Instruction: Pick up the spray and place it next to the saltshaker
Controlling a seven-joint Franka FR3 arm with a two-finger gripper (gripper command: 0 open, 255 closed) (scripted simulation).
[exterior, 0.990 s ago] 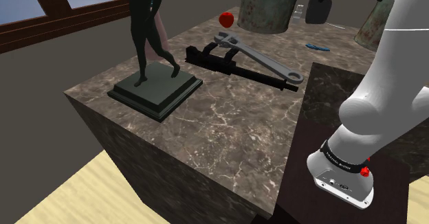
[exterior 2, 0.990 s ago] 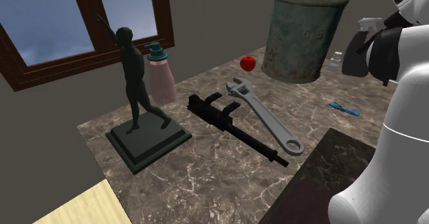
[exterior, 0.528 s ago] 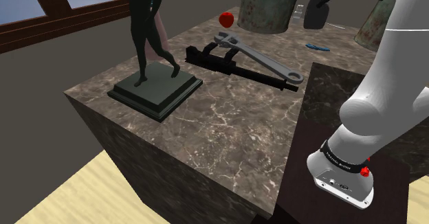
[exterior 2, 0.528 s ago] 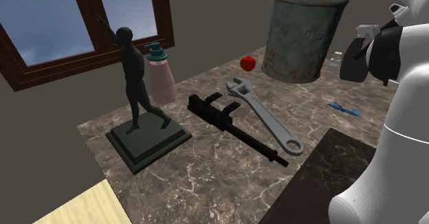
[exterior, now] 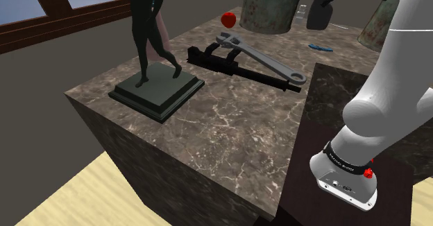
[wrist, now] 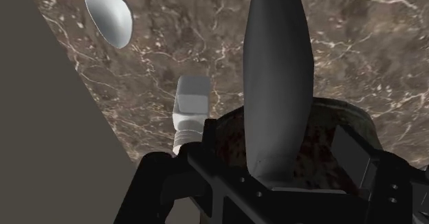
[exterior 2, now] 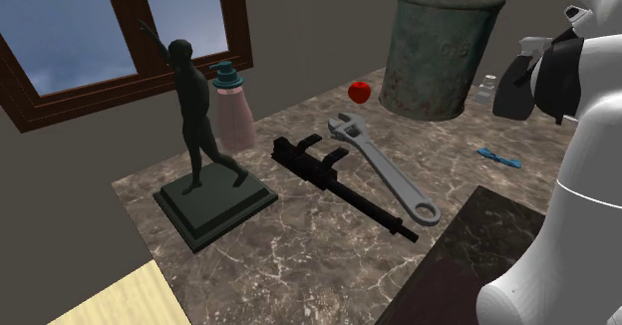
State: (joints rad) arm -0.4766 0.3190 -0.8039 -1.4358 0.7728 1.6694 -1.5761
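Jaws open around the dark grey spray (wrist: 275, 85). Spray is at the far end of the marble desk (exterior: 229, 131), just beside the small pale saltshaker (wrist: 192, 104). In the shoulder view it's just right of the saltshaker; cannot tell if its base touches the desk. 1 pale spoon (wrist: 108, 16) lies past the saltshaker. Grey wrench (exterior: 260, 57), red fruit (exterior: 227, 19) and dark statue (exterior: 149, 37) are well apart from the spray.
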